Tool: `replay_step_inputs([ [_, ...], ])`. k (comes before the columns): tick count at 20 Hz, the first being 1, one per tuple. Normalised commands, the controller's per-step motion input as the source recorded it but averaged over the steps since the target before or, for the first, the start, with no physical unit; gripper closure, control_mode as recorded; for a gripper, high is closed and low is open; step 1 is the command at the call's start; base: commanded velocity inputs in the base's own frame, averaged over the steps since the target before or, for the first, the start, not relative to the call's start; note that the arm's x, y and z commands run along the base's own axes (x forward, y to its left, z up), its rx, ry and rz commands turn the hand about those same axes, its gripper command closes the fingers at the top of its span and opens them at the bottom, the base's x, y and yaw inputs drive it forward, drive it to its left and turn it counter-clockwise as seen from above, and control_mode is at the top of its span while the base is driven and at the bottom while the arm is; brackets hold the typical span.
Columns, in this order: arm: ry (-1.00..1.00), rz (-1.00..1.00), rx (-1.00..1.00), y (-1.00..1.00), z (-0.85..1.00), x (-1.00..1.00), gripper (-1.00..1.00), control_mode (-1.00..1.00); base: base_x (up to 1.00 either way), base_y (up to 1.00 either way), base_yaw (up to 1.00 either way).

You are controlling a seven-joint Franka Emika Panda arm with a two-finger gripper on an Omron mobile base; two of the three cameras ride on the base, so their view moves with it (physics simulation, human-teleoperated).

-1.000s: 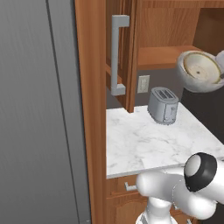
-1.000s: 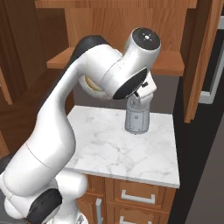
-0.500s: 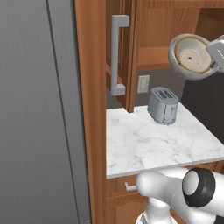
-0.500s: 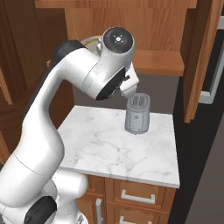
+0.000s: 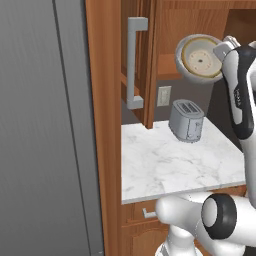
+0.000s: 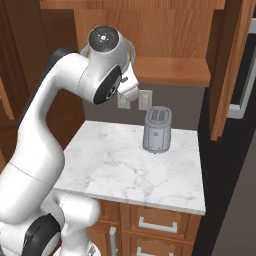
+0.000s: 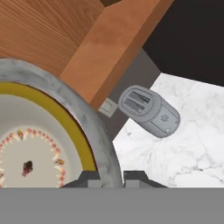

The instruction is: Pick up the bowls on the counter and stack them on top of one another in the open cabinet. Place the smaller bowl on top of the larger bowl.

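- The tall grey panel (image 5: pixel 45 125) on the far left and the open cabinet (image 5: pixel 107 90) beside it look the same as a second ago; the door with its long grey bar handle (image 5: pixel 134 62) stands open; so the base has not driven and the way in is open.
- The counter (image 5: pixel 170 160) has not changed; the grey toaster (image 5: pixel 186 120) stands at the back of it, the same as before; I see no other bowl on the marble in these pictures.
- The bowl (image 5: pixel 201 56) is what moved; a second ago it was far over at the right edge of the left base view and lower; now it is higher and more to the left, up in front of the cabinet shelf (image 6: pixel 172 70).
- The bowl is tipped, with its cream inside facing the camera in the left base view; it is high above the counter and touches nothing but the claw.
- The gripper (image 7: pixel 114 179) is pinching the bowl's rim; one dark tip sits inside the rim and one outside, pressed tight on it.
- I think this means the bowl is nearly at the cabinet; it is not on the shelf yet; it should be turned level before it is put down.
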Motion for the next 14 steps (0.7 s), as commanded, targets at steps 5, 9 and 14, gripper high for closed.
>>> replay_step_inputs([
  [5, 0.0, 0.0, 0.11, -0.06, 0.08, 0.0, 1.0, -1.0, 0.0, 0.0, 0.0],
  [9, 0.0, 0.0, 0.16, -0.16, 0.17, 0.0, 1.0, -1.0, 0.0, 0.0, 0.0],
  [14, -0.03, 0.0, 0.01, -0.02, 0.02, 0.01, 1.0, -1.0, 0.0, 0.0, 0.0],
])
